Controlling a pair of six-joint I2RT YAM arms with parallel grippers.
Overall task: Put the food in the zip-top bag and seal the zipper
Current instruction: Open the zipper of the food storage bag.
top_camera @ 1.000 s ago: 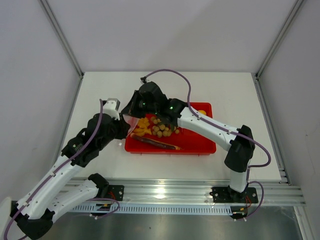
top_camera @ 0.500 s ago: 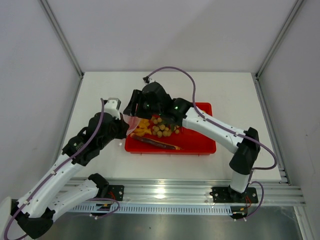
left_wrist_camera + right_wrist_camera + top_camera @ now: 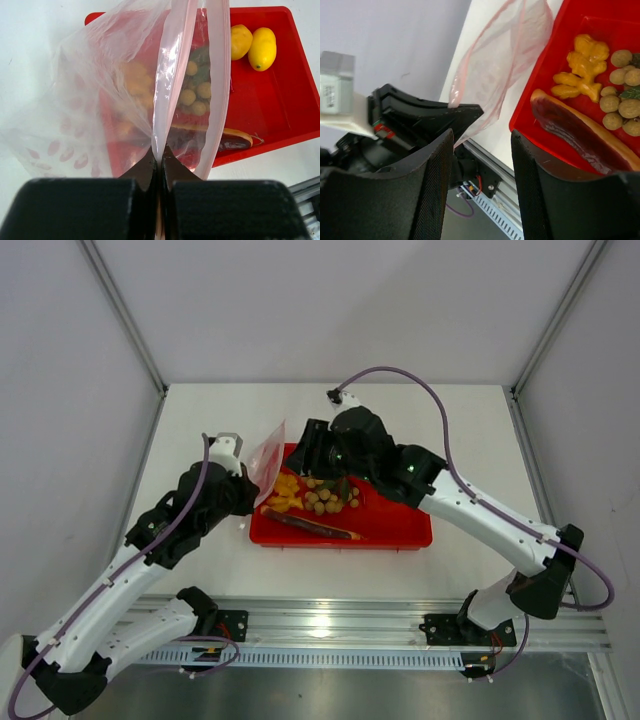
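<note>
Two pincers differ: left gripper (image 3: 159, 161) clamps tight on the zip-top bag (image 3: 95, 95), at ten o'clock of the tray (image 3: 400, 526); right gripper (image 3: 481, 150) stands parted, holding nothing.

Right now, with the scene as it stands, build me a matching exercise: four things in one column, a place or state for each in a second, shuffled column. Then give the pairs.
Column one
1. zip-top bag
2. yellow fruits
3. red-brown stick
4. right tool

Column two
A. open, holding nothing
B. lying along the near edge of the red tray
C. pinched in the shut left tool
D. side by side near a corner of the tray

Pairs: 1-C, 2-D, 3-B, 4-A
</note>
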